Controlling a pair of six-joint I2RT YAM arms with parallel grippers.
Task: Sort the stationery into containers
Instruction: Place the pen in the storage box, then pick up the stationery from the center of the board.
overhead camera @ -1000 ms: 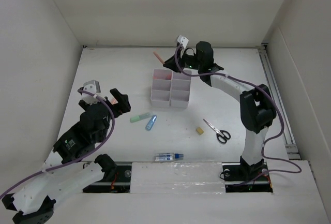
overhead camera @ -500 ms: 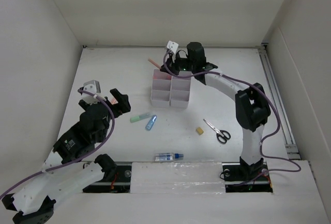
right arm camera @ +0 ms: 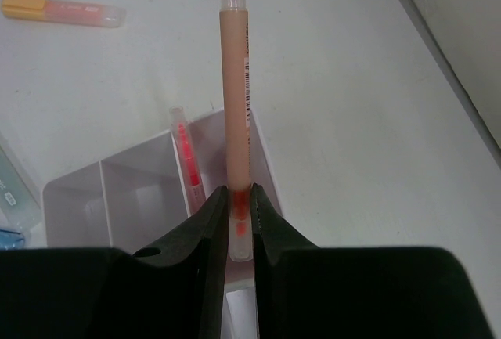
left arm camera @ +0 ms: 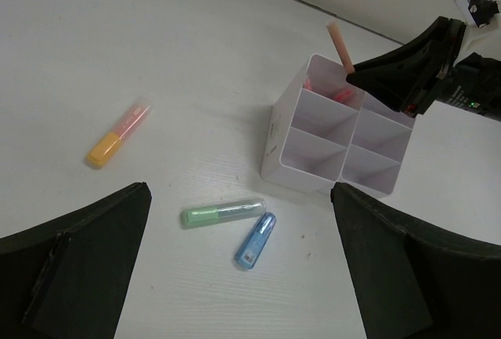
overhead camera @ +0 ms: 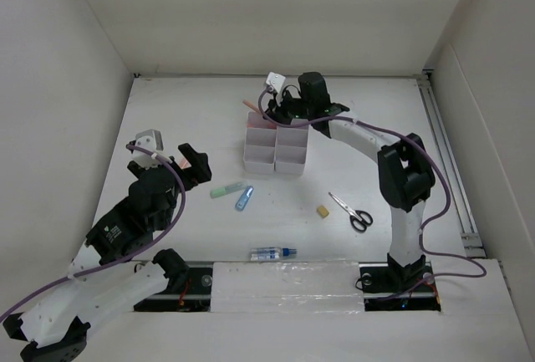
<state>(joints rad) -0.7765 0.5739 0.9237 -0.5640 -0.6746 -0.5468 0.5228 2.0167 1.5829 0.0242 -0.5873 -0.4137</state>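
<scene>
My right gripper (overhead camera: pixel 272 113) (right arm camera: pixel 239 218) is shut on the lower end of a peach-pink pen (right arm camera: pixel 235 88) (overhead camera: pixel 251 104) (left arm camera: pixel 341 39). It holds the pen tilted over the far-left compartment of the white organizer (overhead camera: pixel 261 160) (left arm camera: pixel 301 165) (right arm camera: pixel 141 190). A pink pen (right arm camera: pixel 186 159) leans inside that same compartment. My left gripper (overhead camera: pixel 189 165) (left arm camera: pixel 243 272) is open and holds nothing, above the table's left side. Below and ahead of it lie a light green marker (overhead camera: pixel 227 190) (left arm camera: pixel 223 213) and a small blue tube (overhead camera: pixel 244 199) (left arm camera: pixel 255 240), touching at one end.
An orange-pink highlighter (left arm camera: pixel 117 133) (right arm camera: pixel 63 10) lies left of the organizer. A tan eraser (overhead camera: pixel 322 210) and black-handled scissors (overhead camera: pixel 352 212) lie to the right near my right arm. A blue-capped bottle (overhead camera: pixel 272 253) rests by the near edge. White walls enclose the table.
My right gripper has lowered the pen toward the organizer's far-left compartment. The left arm has not moved.
</scene>
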